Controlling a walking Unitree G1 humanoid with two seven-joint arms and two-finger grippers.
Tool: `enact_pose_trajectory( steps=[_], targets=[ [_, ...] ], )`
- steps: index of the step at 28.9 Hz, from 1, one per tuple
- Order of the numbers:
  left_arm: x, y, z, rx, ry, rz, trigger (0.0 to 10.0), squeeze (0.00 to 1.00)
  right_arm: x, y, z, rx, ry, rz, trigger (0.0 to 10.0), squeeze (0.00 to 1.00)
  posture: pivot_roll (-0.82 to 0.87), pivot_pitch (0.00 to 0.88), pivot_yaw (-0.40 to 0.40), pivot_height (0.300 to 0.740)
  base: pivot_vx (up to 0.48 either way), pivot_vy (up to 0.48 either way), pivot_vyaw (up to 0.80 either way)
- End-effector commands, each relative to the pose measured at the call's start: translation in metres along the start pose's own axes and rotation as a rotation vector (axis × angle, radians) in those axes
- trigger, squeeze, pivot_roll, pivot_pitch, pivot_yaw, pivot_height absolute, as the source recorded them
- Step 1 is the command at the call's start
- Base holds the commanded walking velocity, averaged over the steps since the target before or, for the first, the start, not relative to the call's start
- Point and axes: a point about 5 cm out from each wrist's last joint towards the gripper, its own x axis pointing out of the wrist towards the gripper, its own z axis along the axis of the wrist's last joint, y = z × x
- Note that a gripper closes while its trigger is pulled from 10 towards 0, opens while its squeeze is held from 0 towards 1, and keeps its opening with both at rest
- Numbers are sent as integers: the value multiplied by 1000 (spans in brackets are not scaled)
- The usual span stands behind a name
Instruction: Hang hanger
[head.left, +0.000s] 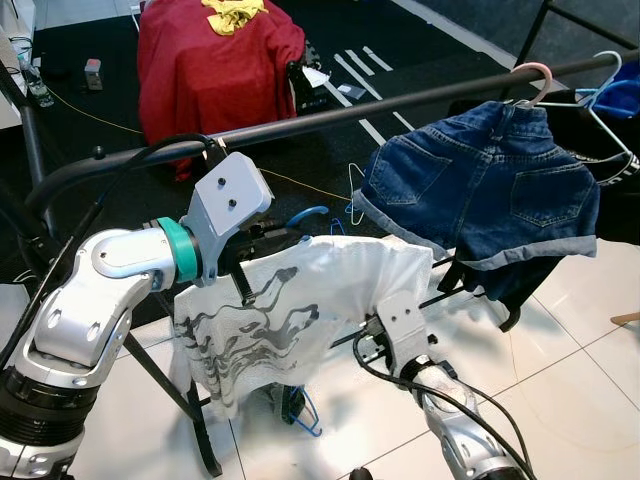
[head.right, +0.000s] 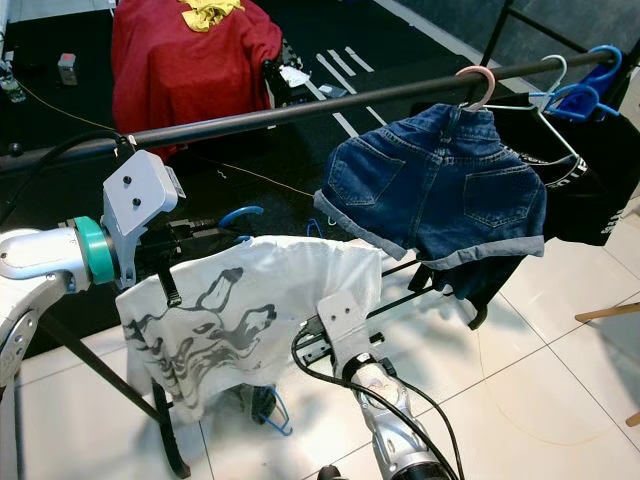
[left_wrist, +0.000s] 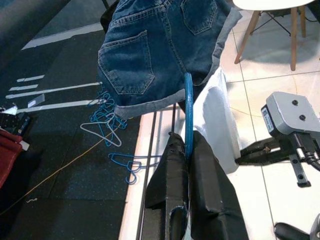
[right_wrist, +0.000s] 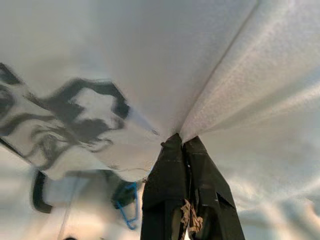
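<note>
Left wrist view: left gripper (left_wrist: 187, 150) pinches blue hanger (left_wrist: 188, 112) below the rail (head.left: 330, 117).
Right gripper (right_wrist: 182, 142), jaws pressed together, nips the white shirt (head.left: 300, 300) (denim shorts (head.left: 480, 185) hang beside it).

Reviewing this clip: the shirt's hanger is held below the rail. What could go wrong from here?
The left gripper pinches only the thin blue hanger hook, so the hanger may twist or slip as it rises to the black rail. The right gripper is clamped on the white T-shirt; lifting unevenly could drag the shirt off the hanger. The denim shorts hang close by and could get bumped.
</note>
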Motion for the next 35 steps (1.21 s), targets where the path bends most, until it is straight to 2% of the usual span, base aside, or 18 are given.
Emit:
enact_pose_trajectory(
  steps=[1,2,6,7,9,10,12,13,16,18,20,23,24,28,29,31,33,35],
  targets=[
    [1,0,5,8,-25,-1,10000,0,2,14,-3,3,22,97,0,0,-77,181,89,740,0,0,0],
    [1,0,5,8,-25,-1,10000,0,4,20,-4,-8,36,143,0,0,-74,180,86,740,0,0,0],
    [1,0,5,8,-25,1,10000,0,5,24,-7,-24,67,162,0,0,-73,182,83,740,0,0,0],
    [0,0,4,8,-23,2,10000,0,4,14,-10,-19,92,88,0,0,-75,183,82,740,0,0,0],
    [-1,-1,3,6,-16,0,10000,0,-2,-16,-12,-20,101,-102,0,0,-76,186,82,740,0,0,0],
    [-2,-3,1,10,-9,-10,10000,0,-8,-38,-7,4,63,-218,10000,0,-85,189,83,740,0,0,0],
    [-2,-7,-4,35,16,-38,10000,0,-25,-78,6,-3,-19,-428,10000,0,-90,189,84,740,0,0,0],
    [-2,-8,-6,44,24,-47,10000,0,-30,-88,10,-7,-42,-483,10000,0,-90,189,84,740,0,0,0],
    [-2,-12,-12,70,52,-70,10000,0,-45,-112,17,-67,-63,-582,10000,0,-102,190,86,740,0,0,0],
    [-3,-12,-14,77,60,-75,10000,0,-49,-117,19,-88,-62,-598,10000,0,-102,190,86,740,0,0,0],
    [-3,-11,-16,85,72,-76,10000,0,-55,-123,12,-120,-11,-604,10000,0,-103,189,84,740,0,0,0],
    [-5,-9,-17,94,82,-74,10000,0,-60,-124,3,-135,35,-611,10000,0,-101,190,84,740,0,0,0],
    [-6,-8,-17,95,87,-70,10000,0,-63,-121,-4,-134,64,-600,10000,0,-102,191,83,740,0,0,0],
    [-6,-8,-17,94,88,-66,10000,0,-62,-113,-10,-107,82,-557,10000,0,-101,191,84,740,0,0,0],
    [-5,-9,-16,83,81,-65,10000,0,-57,-103,-7,-80,46,-499,10000,0,-104,192,86,740,0,0,0],
    [-5,-9,-16,80,78,-66,10000,0,-55,-98,-5,-64,22,-479,10000,0,-104,192,86,740,0,0,0],
    [-4,-11,-16,77,71,-69,10000,0,-48,-93,6,5,-58,-469,10000,0,-102,190,87,740,0,0,0],
    [-3,-11,-16,78,69,-71,10000,0,-41,-89,21,-18,-134,-447,10000,0,-102,189,88,740,0,0,0]
  ],
)
